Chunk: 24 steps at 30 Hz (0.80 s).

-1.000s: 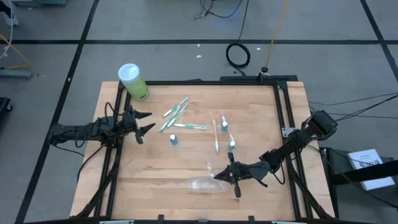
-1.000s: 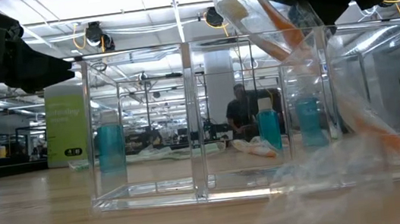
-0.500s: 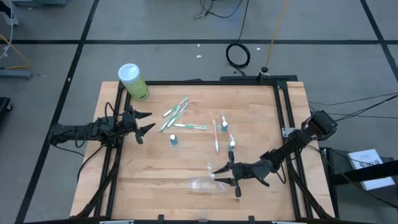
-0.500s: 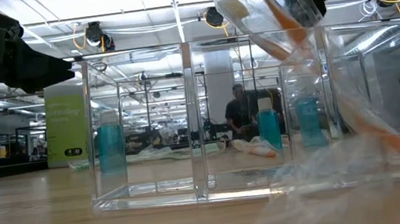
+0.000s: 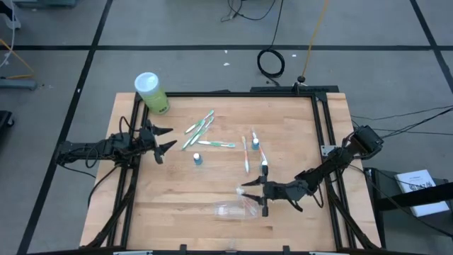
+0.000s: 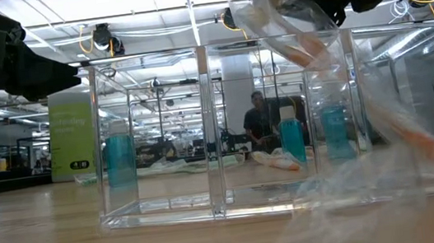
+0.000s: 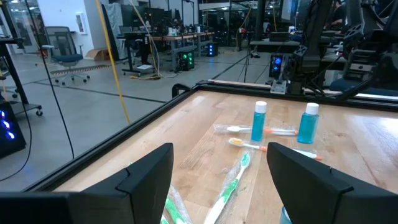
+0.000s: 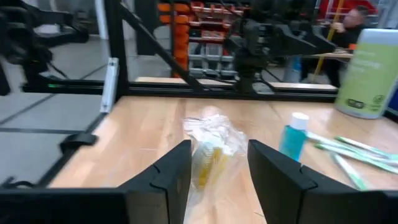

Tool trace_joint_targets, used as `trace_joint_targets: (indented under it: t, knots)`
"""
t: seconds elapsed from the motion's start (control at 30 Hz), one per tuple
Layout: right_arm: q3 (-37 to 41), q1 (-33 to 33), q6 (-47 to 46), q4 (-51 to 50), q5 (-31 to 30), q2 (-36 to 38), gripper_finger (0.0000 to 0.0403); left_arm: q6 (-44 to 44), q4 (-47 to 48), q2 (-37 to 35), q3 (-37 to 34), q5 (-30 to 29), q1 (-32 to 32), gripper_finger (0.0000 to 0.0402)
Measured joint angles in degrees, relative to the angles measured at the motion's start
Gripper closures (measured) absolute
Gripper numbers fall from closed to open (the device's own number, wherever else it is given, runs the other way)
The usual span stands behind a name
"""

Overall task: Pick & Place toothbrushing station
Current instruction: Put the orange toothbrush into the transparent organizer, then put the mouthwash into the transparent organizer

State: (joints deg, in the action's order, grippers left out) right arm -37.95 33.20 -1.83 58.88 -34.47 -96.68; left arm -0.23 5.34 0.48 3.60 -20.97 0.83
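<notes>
Right tool (image 5: 253, 196) spread apart over the clear pouch (image 5: 233, 210) near the worktop's (image 5: 177, 202) front edge, pink-white toothbrush (image 6: 345, 81) inside the pouch. Left tool (image 5: 164, 139) parted, empty, at the left edge. Green-white toothbrushes (image 5: 199, 129) and blue tubes (image 5: 197, 159) scattered mid-worktop. Green canister (image 5: 151, 93) at the back corner; grey floor, cables around.

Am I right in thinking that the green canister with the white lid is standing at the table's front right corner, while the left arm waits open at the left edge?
Not quite: the green canister stands at the table's far left corner, as the high view shows. The rest holds: the left gripper waits open at the left edge.
</notes>
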Motion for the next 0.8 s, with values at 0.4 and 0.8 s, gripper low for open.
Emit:
trace_joint_targets:
  t: [0.4, 0.8]
  knots:
    - [0.0, 1.97, 6.27, 2.12, 0.16, 6.33, 0.025, 0.0, 0.0, -0.01, 0.0, 0.0, 0.01, 0.0133]
    - [-0.02, -3.08, -5.78, -33.3, -16.45, 24.76, 0.0235, 0.0, 0.0, 0.0, 0.0, 0.0, 0.0, 0.0133]
